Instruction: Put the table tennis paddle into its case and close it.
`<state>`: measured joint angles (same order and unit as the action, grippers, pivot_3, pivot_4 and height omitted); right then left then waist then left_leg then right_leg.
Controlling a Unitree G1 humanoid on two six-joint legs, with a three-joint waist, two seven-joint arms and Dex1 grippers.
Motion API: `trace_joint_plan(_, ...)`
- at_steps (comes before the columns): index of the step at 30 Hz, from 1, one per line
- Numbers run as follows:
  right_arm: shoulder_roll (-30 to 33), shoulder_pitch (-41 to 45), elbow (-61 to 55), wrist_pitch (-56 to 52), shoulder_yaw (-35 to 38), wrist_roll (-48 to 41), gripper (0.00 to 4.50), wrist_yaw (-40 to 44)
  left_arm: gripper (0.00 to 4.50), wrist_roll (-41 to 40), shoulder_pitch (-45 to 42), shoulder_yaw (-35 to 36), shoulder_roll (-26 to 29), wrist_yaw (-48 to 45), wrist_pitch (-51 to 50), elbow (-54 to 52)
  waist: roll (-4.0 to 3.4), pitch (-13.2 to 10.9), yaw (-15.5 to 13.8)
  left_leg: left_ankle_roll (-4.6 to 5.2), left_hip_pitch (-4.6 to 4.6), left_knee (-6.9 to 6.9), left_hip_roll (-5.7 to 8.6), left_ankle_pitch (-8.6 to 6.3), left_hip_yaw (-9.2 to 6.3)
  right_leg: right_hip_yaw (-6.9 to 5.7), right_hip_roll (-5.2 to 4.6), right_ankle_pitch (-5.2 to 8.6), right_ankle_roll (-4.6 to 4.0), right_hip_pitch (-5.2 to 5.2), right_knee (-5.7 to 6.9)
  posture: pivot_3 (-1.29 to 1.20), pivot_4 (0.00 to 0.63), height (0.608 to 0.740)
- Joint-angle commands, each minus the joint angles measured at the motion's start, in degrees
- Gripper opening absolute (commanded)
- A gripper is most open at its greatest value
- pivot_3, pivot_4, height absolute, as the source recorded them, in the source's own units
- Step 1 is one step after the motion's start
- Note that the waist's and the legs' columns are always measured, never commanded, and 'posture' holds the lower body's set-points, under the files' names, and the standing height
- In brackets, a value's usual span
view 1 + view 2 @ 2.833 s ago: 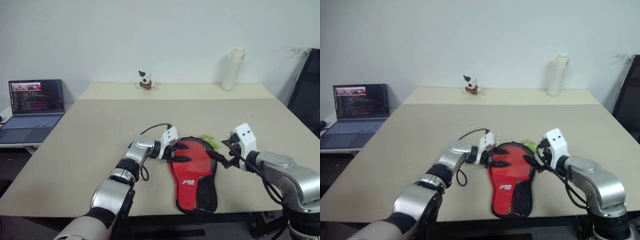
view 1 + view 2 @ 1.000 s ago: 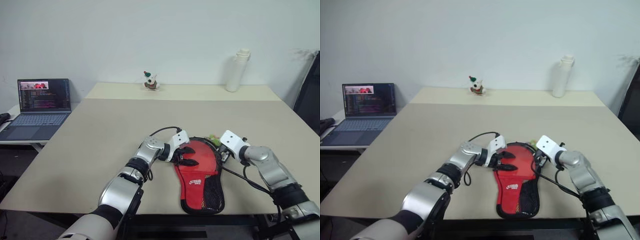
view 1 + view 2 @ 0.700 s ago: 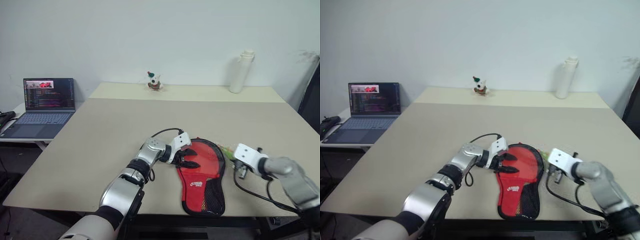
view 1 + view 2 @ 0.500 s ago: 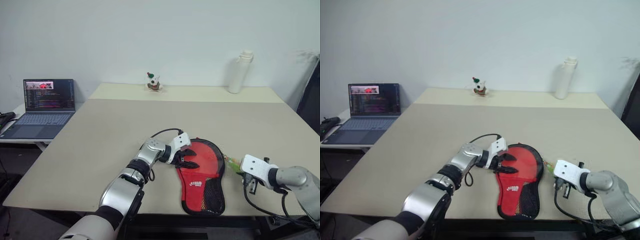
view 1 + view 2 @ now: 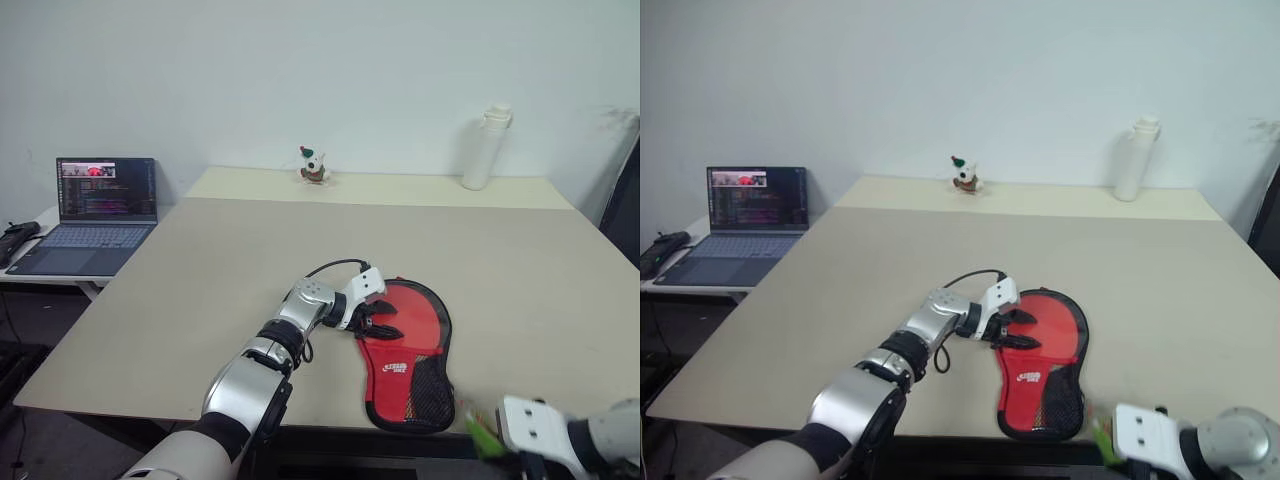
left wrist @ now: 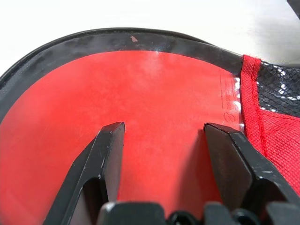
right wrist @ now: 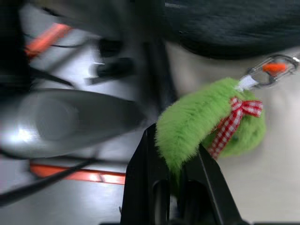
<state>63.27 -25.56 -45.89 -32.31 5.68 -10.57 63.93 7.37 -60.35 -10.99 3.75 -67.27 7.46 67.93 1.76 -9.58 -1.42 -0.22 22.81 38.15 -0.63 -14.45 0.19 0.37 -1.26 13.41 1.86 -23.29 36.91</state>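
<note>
Near the table [image 5: 200,260] front edge, slightly right of centre: the case [image 5: 437,325] lying open, the table tennis paddle [image 5: 415,320] flat inside. Long axis from 12 to 6 o'clock, round head at 12, narrow handle end at 6. Left gripper [image 6: 164,133] spread wide, fingertips resting on the red rubber, clamping nothing. From the right wrist alone: right gripper [image 7: 176,150] pinched shut on a fluffy green charm [image 7: 211,122] with checked bow and clip. At 5 o'clock beyond the table edge, that arm low.

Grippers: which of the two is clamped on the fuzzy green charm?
The right gripper, pinching the green charm at the table's near edge; the left gripper rests open on the red paddle.
</note>
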Motion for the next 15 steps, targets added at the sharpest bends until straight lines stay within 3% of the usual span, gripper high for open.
trace_joint_plan(1, 1.48, -1.73, -4.41, -1.56, 1.53, -3.38, 0.02, 2.44, 2.94, 1.78, 0.89, -1.69, -0.88, 0.51, -1.59, 2.22, 0.01, 0.01, 0.08, 0.0, -0.02, 0.02, -0.01, 0.0, -0.02, 0.02, 0.0, 0.0, 0.0, 0.01, 0.01, 0.0, 0.15, 0.74)
trace_joint_plan(6, 1.74, -1.22, -8.4, -4.25, -0.34, -6.93, 0.02, 2.15, 2.94, 1.73, 0.36, -1.55, -1.26, 1.46, -1.78, 2.46, 0.05, 0.05, 0.08, 0.0, -0.08, 0.1, -0.03, 0.0, -0.04, 0.06, -0.04, -0.02, 0.03, 0.09, 0.04, 0.0, 0.15, 0.74)
trace_joint_plan(15, 1.91, 8.98, -8.29, -10.65, -5.83, -9.53, 0.02, -1.06, 2.94, 1.21, 0.19, -1.17, -2.08, 2.32, -1.63, 2.1, 0.07, 0.05, -0.03, -0.01, -0.03, 0.11, 0.01, 0.01, -0.06, 0.04, -0.11, -0.02, 0.04, 0.08, 0.01, 0.0, 0.15, 0.74)
